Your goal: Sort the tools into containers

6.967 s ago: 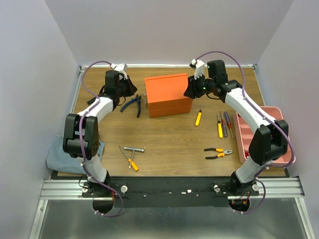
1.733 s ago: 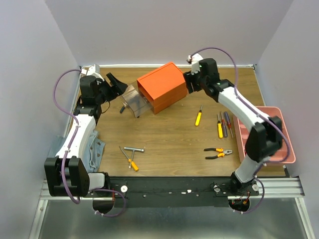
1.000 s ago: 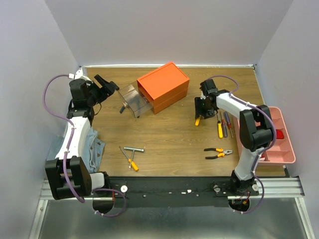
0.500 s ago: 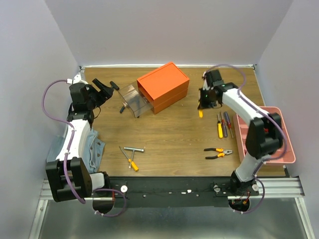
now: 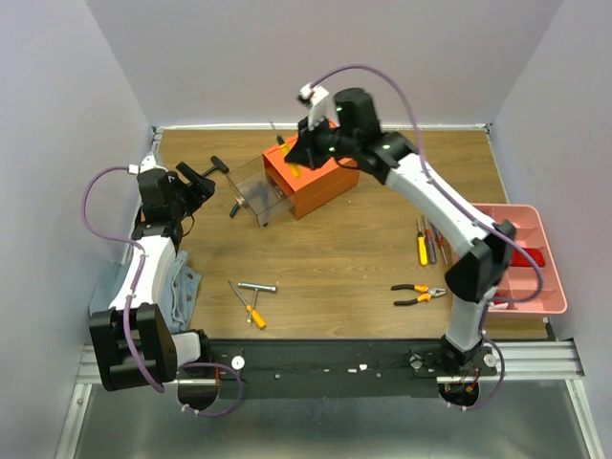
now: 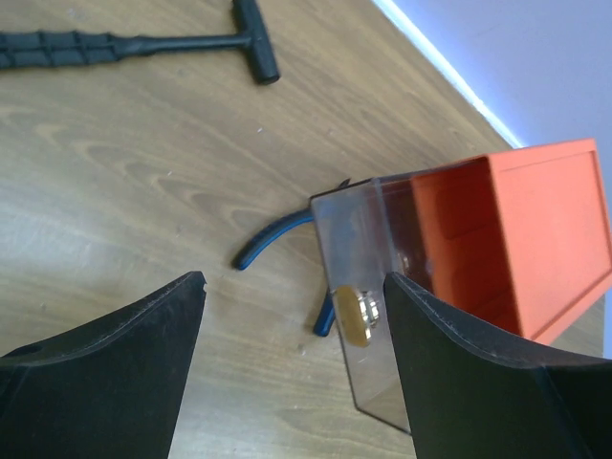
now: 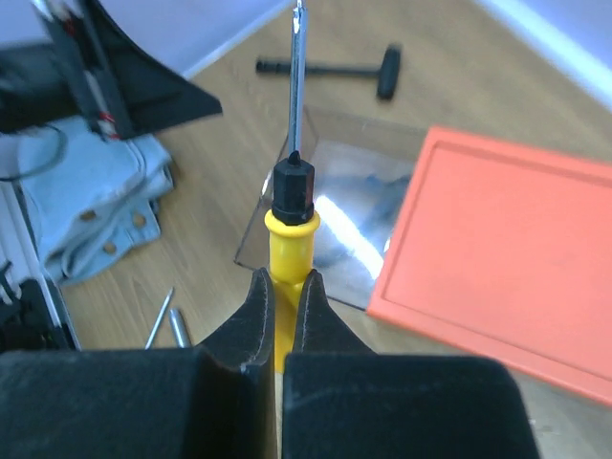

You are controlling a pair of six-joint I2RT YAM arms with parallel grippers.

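Observation:
My right gripper point(image 7: 285, 277) is shut on the yellow handle of a screwdriver point(image 7: 292, 234), whose shaft points away over the pulled-out clear drawer point(image 7: 335, 210) of the orange box point(image 7: 497, 249). From above, the right gripper point(image 5: 304, 158) hangs over the orange box point(image 5: 330, 189) and the drawer point(image 5: 251, 186). My left gripper point(image 5: 199, 178) stands open to the left of the drawer, holding nothing. In the left wrist view the left gripper point(image 6: 294, 287) faces the drawer's front point(image 6: 368, 296) and its brass knob. Blue plier handles point(image 6: 273, 234) stick out beside it. A black T-handle tool point(image 5: 218, 164) lies at the back left.
Three screwdrivers point(image 5: 428, 241) lie right of centre, with orange-handled pliers point(image 5: 418, 294) nearer the front. A silver T-wrench point(image 5: 256, 287) and a small yellow-handled screwdriver point(image 5: 254, 316) lie front left. The pink tray point(image 5: 545, 287) runs along the right edge. A grey-blue cloth point(image 5: 184, 282) lies at the left.
My right gripper shut on the yellow screwdriver on the table, lifted it and carried it up and left over the orange box. The left gripper shifted slightly and opened.

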